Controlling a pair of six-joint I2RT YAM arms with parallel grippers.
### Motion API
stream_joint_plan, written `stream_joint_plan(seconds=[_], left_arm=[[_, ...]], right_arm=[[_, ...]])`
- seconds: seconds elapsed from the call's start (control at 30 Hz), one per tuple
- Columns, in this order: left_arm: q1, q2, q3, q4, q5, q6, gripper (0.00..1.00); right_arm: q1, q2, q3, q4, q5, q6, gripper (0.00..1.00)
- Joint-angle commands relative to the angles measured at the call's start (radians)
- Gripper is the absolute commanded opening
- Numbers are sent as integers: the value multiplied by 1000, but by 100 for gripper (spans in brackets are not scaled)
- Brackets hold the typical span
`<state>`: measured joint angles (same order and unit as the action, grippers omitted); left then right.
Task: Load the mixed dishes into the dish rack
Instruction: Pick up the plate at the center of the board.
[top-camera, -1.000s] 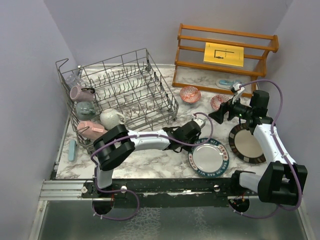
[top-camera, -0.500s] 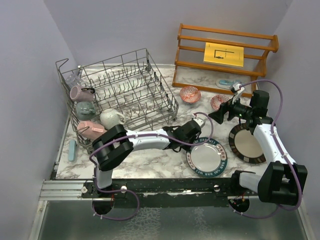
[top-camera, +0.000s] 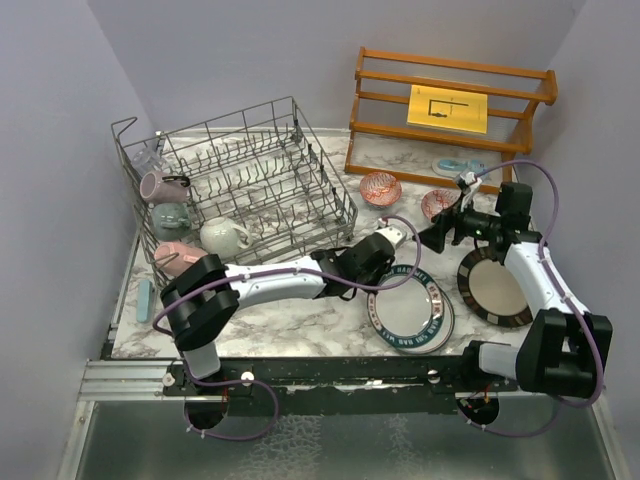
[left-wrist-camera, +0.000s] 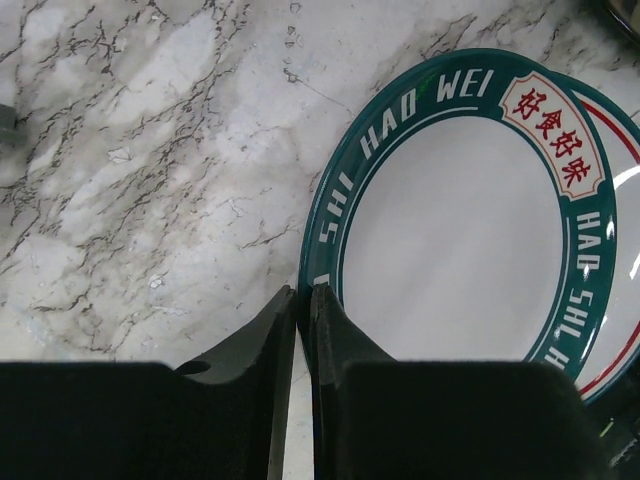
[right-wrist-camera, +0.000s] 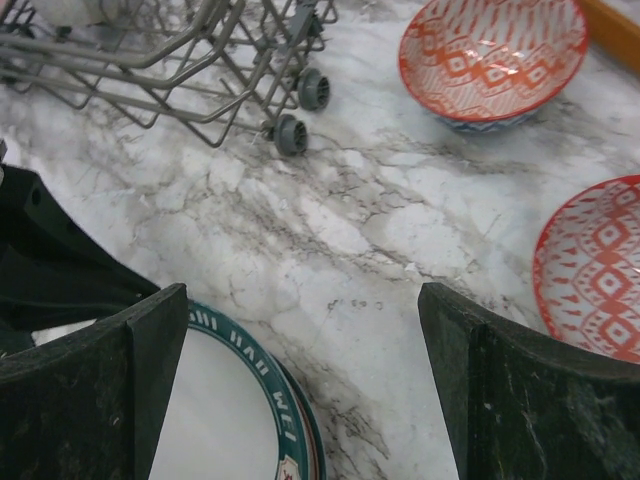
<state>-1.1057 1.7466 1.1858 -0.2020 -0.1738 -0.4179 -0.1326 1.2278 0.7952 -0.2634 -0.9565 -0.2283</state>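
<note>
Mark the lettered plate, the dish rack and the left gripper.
lettered plate (left-wrist-camera: 450, 255): left wrist view, white centre.
dish rack (top-camera: 268, 182): top external view, bare tines mid-basket.
left gripper (left-wrist-camera: 303, 296): left wrist view, midway between its fingertips.

Partly seen: lettered plate (left-wrist-camera: 450, 250), cut by bottom edge, near rim behind left end effector (left-wrist-camera: 303, 296); red-patterned bowl (right-wrist-camera: 598, 270), cut off right; dish rack (right-wrist-camera: 289, 133), corner only.

Pale lilac walls (top-camera: 220, 50) on three sides; white marble tabletop (top-camera: 300, 322); orange wooden shelf (top-camera: 450, 64) far right, yellow card (top-camera: 448, 108).
</note>
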Motion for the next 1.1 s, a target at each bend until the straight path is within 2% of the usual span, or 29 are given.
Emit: stream_joint_plan(seconds=[0.0,0.07,0.23,0.33,0.5,0.9,1.0,1.07], left_arm=[[12,-79,-68,89,-55,68,0],[12,-97,-100,128,-63,100,0],[12,-141,-159,202,-82,170,0],[12,-172,-193,248,-92,205,0],[12,-221,-253,339,-106,264,0],[12,-218,-250,389,-84,345,0],[11,-217,-246,392,-78,354,0],[12,-213,-242,395,-78,360,0]], right_arm=[[-1,46,31,-95,-179,-98,96],[-1,62,34,-135,-231,-163,96],[-1,103,37,-300,-280,-456,98],[2,150,38,-349,-305,-524,98],[47,228,52,-340,-251,-509,97],[144,389,101,-330,-174,-440,70],[149,381,93,-322,-183,-447,57],[149,378,90,-319,-185,-456,45]])
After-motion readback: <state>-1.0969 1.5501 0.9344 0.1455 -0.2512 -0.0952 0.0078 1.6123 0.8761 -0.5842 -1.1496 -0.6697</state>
